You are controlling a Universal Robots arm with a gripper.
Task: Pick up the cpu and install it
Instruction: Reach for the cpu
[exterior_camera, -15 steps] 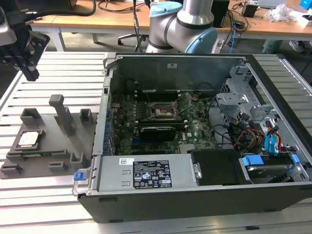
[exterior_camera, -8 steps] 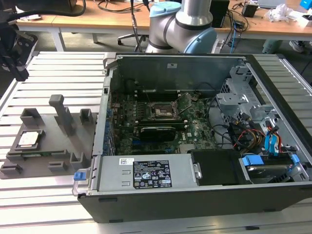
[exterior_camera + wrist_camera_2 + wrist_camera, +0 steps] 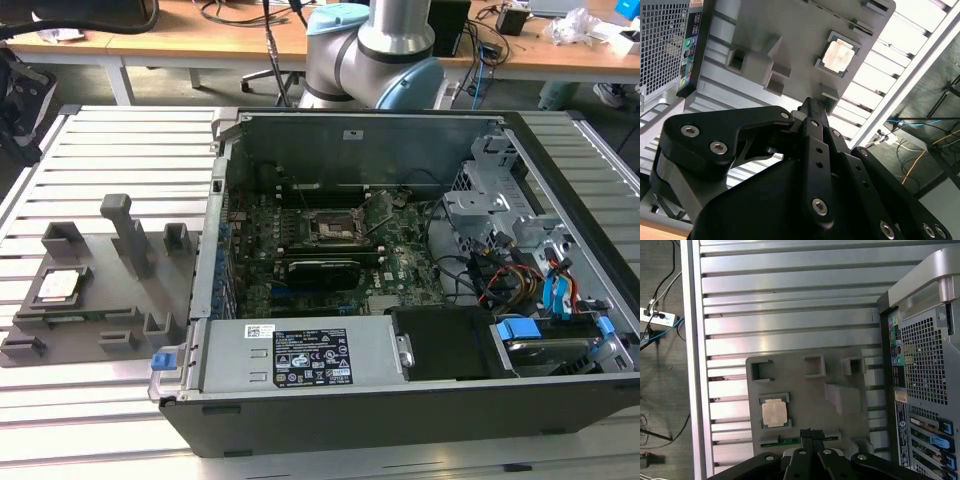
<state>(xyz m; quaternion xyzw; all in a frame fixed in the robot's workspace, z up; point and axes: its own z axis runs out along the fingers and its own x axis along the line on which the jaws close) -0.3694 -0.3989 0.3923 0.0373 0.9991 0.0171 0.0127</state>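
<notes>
The jaws are drawn together, tips meeting with nothing between them, as both wrist views show. They hang above the table, well above the grey tray [image 3: 805,400], apart from everything on it.

The cpu [image 3: 775,413] lies flat in a square recess of that tray, its metal top facing up, and it is untouched. In the second wrist view the cpu [image 3: 840,54] sits beyond the jaw tips, with one low block of the tray [image 3: 805,30] between the two.

In the exterior view the tray [image 3: 110,290] rests on the slatted metal table [image 3: 130,130] at 9 o'clock of the open computer case [image 3: 350,150], just beside its wall. The cpu [image 3: 60,285] is on the tray's 9 o'clock side. A tall upright block [image 3: 125,235] stands at about 1 o'clock from it.

Inside the case the green motherboard [image 3: 400,265] lies face up, and the black socket frame [image 3: 337,232] sits near its middle, at roughly 3 o'clock from the cpu and well apart from it. A grey power supply [image 3: 300,355] with a label fills the case's 6 o'clock side.

The arm [image 3: 390,50] rises at 12 o'clock of the case, in front of a wooden bench [image 3: 150,30] strewn with cables.
</notes>
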